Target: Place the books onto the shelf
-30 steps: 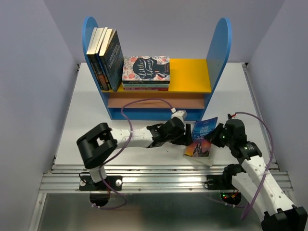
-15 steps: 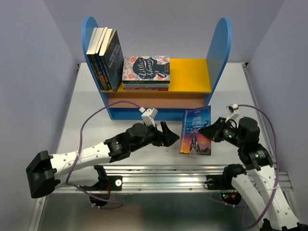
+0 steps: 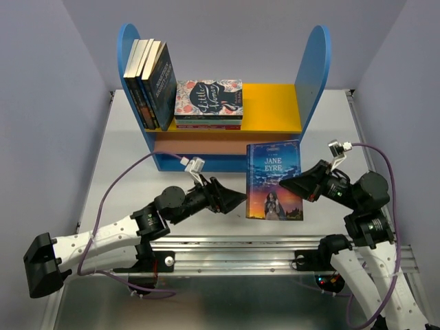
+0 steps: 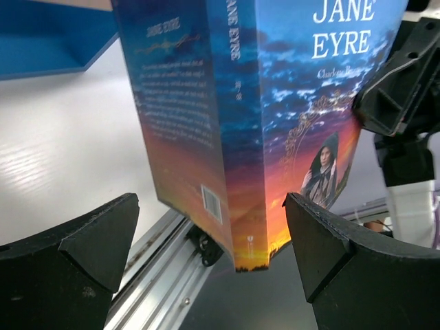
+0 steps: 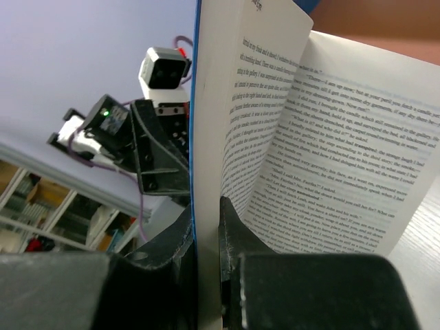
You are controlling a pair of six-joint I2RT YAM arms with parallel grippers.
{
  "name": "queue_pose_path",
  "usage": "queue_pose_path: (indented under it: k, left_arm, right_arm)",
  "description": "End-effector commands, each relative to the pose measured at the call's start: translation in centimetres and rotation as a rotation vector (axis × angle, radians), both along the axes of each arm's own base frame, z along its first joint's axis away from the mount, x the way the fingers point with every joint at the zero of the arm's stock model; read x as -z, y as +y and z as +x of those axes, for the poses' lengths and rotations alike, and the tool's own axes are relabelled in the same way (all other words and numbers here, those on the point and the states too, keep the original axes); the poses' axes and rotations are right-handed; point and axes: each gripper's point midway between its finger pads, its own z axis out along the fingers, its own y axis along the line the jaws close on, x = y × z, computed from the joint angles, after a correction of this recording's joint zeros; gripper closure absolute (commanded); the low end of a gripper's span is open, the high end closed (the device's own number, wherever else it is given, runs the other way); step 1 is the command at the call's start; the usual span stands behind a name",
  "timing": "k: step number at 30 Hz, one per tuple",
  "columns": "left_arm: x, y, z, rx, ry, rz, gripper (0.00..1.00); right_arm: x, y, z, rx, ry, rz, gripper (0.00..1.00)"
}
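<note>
Noted glossy laminated paper on the cover of the Jane Eyre book [image 3: 275,180], with sheen along the spine. Found matt, off-white printed paper on its inner pages [image 5: 330,172]. Recorded matt black plastic, faintly grainy, on the left fingers [image 4: 86,240]. Observed a smooth white worktop [image 4: 62,144] with fine grain pattern and soft reflections. Logged bare brushed metal on the rail [image 3: 227,247] at the near edge. Noted smooth painted board on the shelf [image 3: 313,69], satin rather than glossy. Found smooth white plastic on the arm shells [image 3: 103,237].
</note>
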Motion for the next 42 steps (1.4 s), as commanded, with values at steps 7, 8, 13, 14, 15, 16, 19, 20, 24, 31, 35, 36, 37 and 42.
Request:
queue_pose_path:
  k: [7,8,13,14,15,16,19,20,24,31,35,36,37,42]
  left_arm:
    - [-6.0,-1.4,-1.2,0.108,-0.171,-0.171,0.01]
    - [-6.2,-1.4,-1.1,0.103,-0.179,-0.172,0.01]
    - [-7.4,-1.4,-0.7,0.091,-0.223,-0.175,0.01]
    - [-7.5,-1.4,-0.7,0.093,-0.225,-0.177,0.01]
    - [-7.7,-1.4,-0.8,0.097,-0.228,-0.186,0.01]
    - [-7.9,-1.3,-0.9,0.103,-0.233,-0.194,0.01]
    - [-8.9,-1.4,-1.6,0.135,-0.248,-0.228,0.01]
    - [-9.1,-1.4,-1.9,0.155,-0.253,-0.243,0.01]
    - [-10.0,-1.6,-2.7,0.2,-0.269,-0.289,0.01]
    - [-12.3,-1.8,-3.6,0.256,-0.328,-0.355,0.01]
    - [-13.7,-2.0,-4.2,0.29,-0.351,-0.375,0.01]
    - [-13.8,-2.0,-4.3,0.294,-0.355,-0.376,0.01]
    - [-13.9,-2.1,-4.3,0.297,-0.356,-0.377,0.01]
    - [-13.7,-2.8,-4.4,0.323,-0.347,-0.364,0.11]
  right_arm:
    - [-8.8,0.3,-5.3,-0.158,-0.352,0.099,0.99]
    - [-9.0,0.2,-5.6,-0.164,-0.359,0.102,0.99]
    - [-9.9,0.2,-7.2,-0.214,-0.408,0.126,0.99]
    - [-9.9,0.2,-7.4,-0.222,-0.404,0.131,0.99]
    - [-9.9,0.2,-7.6,-0.232,-0.413,0.129,0.99]
    - [-9.9,0.2,-7.7,-0.235,-0.413,0.129,0.99]
    - [-9.9,0.2,-8.0,-0.246,-0.42,0.14,0.99]
    - [-9.8,0.3,-8.2,-0.261,-0.423,0.148,0.99]
    - [-9.3,0.4,-8.1,-0.285,-0.405,0.156,0.99]
    - [-8.5,0.5,-7.9,-0.296,-0.379,0.159,0.99]
    - [-7.7,0.6,-7.0,-0.283,-0.351,0.152,0.99]
    - [-7.5,0.7,-6.9,-0.282,-0.347,0.151,0.99]
    - [-7.4,0.7,-6.7,-0.279,-0.343,0.152,0.99]
    - [-6.1,0.9,-5.3,-0.262,-0.302,0.149,0.99]
